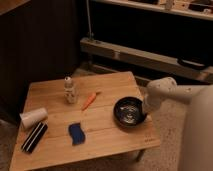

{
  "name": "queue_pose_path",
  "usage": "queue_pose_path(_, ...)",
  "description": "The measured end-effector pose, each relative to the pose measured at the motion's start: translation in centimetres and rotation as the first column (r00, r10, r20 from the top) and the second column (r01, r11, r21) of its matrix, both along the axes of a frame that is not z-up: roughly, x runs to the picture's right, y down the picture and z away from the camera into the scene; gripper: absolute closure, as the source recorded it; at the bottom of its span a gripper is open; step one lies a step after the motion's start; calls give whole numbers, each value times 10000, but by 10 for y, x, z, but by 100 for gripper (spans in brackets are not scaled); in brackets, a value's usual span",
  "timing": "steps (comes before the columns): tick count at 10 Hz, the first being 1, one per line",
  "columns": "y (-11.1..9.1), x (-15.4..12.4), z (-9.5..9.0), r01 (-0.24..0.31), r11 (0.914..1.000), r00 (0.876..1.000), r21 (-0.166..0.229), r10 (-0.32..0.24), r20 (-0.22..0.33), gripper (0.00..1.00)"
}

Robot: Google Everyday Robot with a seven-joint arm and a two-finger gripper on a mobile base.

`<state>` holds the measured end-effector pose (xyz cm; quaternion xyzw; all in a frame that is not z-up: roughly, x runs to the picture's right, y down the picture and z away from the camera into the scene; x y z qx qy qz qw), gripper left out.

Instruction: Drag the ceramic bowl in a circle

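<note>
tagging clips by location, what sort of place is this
Probably an indoor lab or workshop: a wooden table of test props like the ceramic bowl, and metal shelving behind. The pincer sits at the bowl's rim, on the view's right.

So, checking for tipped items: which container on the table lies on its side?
The white paper cup, at the left edge; the small bottle and ceramic bowl stand upright. The gripper is at the bowl's rim.
</note>
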<state>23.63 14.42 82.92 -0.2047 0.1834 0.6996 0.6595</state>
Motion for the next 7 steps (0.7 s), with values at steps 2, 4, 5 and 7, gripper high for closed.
queue_pose_path(2,21,-44,-40,434,9985,9981,329,-447,412,81)
queue_pose_path(4,39,-86,-70,747,9954,9934,594,-795,824,81)
queue_pose_path(5,44,-107,-77,844,9940,9904,691,-913,1035,81)
queue_pose_path(7,49,-132,-84,931,9917,9844,885,-1050,1411,81)
